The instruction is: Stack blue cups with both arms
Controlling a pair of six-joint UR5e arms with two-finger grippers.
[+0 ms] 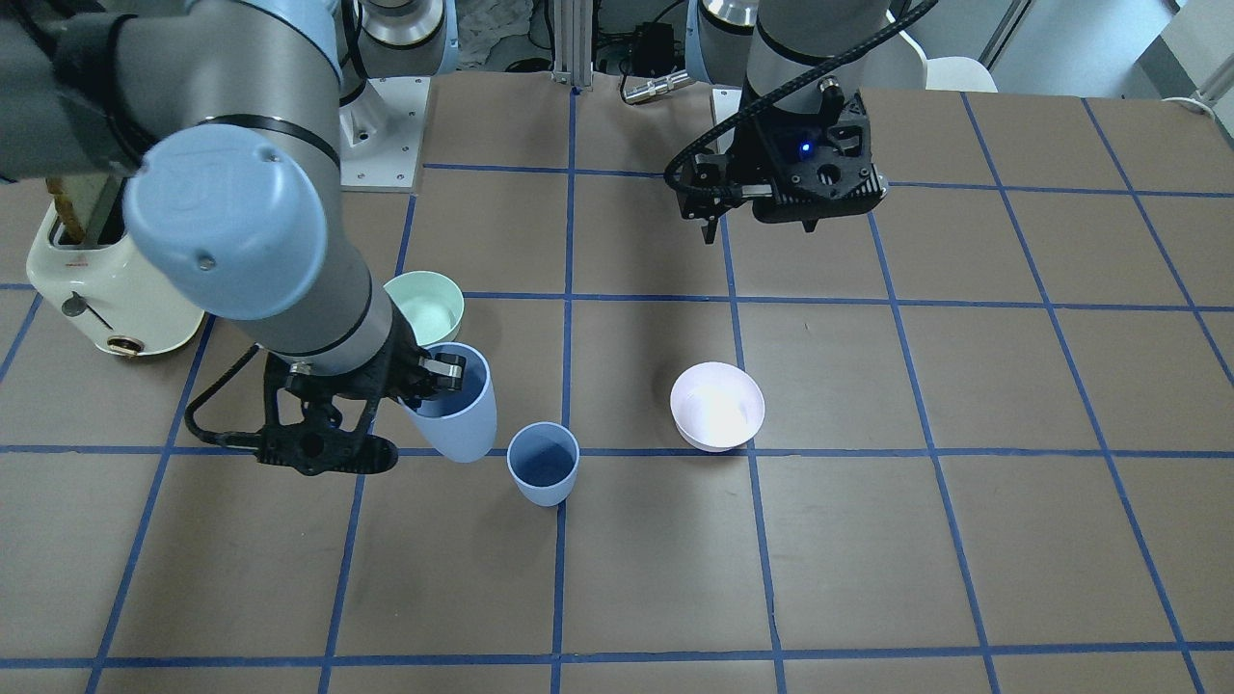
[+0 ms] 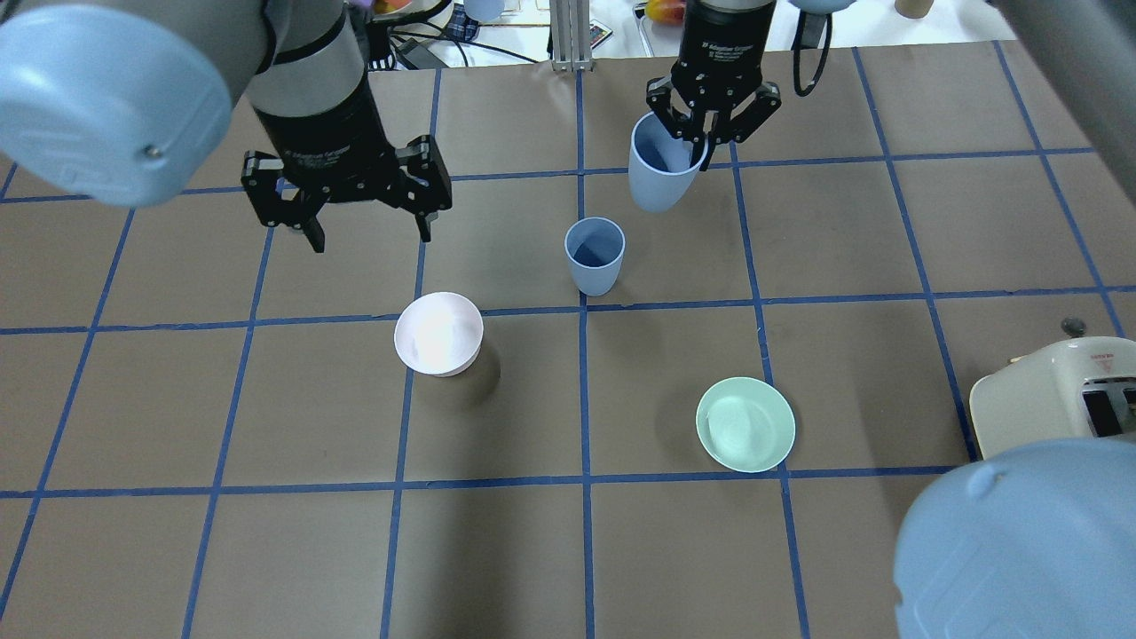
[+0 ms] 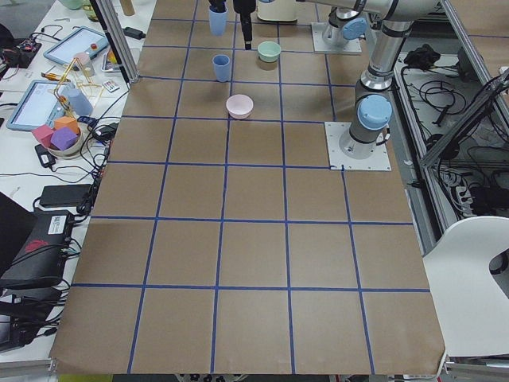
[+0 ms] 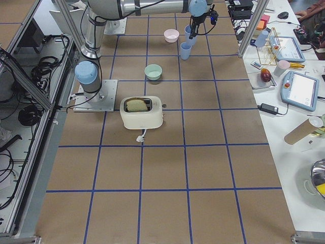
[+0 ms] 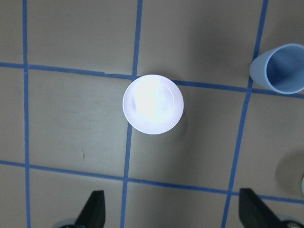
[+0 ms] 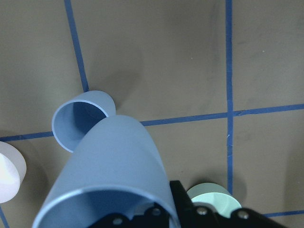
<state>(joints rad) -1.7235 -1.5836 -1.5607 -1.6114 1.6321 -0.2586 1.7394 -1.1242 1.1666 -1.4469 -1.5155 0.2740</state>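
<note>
The black left gripper [image 2: 370, 235] hangs wide open, fingers down — the black right gripper [image 2: 695, 146] pinches the rim of a pale blue plastic tumbler [image 2: 655, 185].

Both arms are grey metal tubes with rounded pale blue joint caps. The cap [image 1: 222, 222] on the right arm [image 1: 289, 87] has small recessed screws. A black cable [image 1: 207, 424] loops off its wrist. A braided black cable [image 1: 771, 93] runs along the left arm [image 2: 302, 62]. The left gripper [image 2: 370, 235] and right gripper [image 2: 698, 146] are black, two-fingered, angular. White lettering on the wrist collars is unreadable. A blue light [image 1: 803, 147] glows on the left housing.
</note>
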